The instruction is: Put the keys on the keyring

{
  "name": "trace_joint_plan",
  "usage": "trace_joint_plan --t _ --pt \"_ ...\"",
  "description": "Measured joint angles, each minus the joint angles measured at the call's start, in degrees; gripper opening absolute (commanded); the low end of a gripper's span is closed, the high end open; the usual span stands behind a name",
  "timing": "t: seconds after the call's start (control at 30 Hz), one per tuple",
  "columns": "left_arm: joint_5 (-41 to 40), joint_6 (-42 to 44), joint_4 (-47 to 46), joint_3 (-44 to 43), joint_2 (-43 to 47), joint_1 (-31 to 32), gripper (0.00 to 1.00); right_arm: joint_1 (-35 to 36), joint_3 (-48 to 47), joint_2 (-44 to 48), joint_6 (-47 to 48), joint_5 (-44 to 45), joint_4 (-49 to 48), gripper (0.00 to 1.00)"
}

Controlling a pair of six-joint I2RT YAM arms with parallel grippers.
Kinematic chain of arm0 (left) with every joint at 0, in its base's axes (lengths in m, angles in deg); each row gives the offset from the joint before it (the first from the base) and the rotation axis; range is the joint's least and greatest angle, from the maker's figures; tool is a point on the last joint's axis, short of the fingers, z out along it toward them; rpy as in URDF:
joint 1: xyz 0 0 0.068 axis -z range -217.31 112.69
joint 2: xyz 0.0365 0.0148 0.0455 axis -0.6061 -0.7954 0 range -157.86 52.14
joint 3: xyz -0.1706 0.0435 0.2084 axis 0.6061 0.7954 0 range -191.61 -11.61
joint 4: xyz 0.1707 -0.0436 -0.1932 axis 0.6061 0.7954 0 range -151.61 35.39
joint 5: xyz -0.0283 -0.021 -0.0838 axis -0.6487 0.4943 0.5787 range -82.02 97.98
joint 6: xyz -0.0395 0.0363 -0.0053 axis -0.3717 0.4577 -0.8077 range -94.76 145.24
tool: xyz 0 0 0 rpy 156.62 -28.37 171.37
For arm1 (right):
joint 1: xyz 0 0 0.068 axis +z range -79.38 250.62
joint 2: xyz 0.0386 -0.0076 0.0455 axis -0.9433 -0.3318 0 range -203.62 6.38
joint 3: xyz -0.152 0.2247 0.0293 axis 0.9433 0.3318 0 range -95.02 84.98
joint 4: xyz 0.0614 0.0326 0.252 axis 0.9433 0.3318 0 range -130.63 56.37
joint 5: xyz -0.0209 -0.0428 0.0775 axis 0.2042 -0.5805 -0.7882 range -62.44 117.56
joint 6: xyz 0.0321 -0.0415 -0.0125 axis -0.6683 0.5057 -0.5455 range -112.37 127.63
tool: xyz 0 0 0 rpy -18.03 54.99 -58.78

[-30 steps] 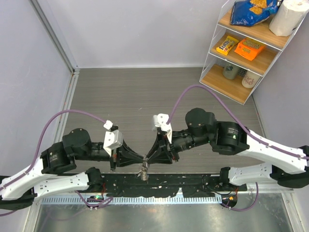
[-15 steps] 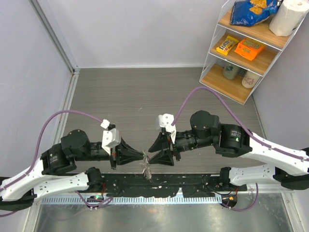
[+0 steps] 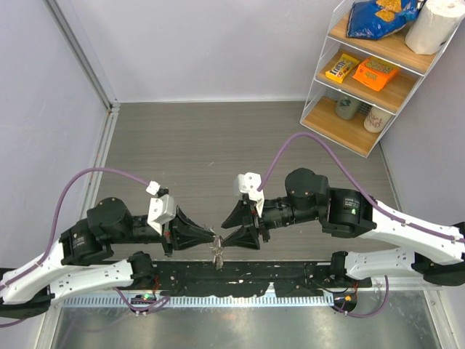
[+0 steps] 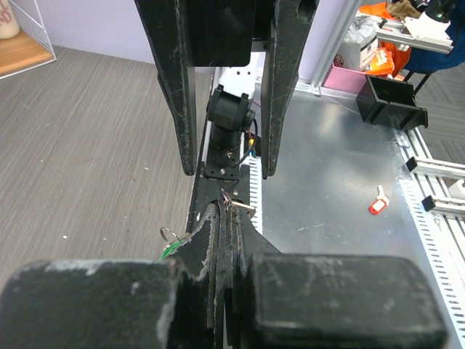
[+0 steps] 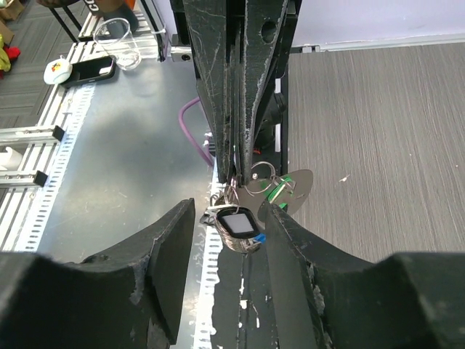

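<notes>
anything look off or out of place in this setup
One thing: a small red and white item lies alone on the metal bench, apart from the keys hanging from the shut left end effector. Nothing looks spilled or damaged.

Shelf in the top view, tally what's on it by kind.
chip bag: 1
paper towel roll: 1
candy packs: 2
mugs: 2
Total: 6
</notes>
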Motion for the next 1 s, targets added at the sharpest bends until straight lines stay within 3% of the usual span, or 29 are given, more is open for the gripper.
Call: trace_joint_plan --t 0.57,0.77,0.87,1.0 --pt "1.49 -1.27 -2.21 1.14 2.4 0.0 0.0 0.0 0.0 -0.85 0.09 -1.18 -2.91 0.45" --pt "1.49 -1.29 -2.49 1.29 2.47 0.0 0.0 0.0 0.0 -2.69 -0.15 -2.49 -2.95 0.33" --pt "1.49 -1.27 -2.49 1.29 2.47 0.0 0.0 0.0 0.0 -2.82 -0.35 -3.06 -2.93 0.21" --pt "1.46 -1.27 -2.49 1.29 2.47 0.0 0.0 0.0 0.0 -2.82 -0.55 -3.87 -2.95 0.13"
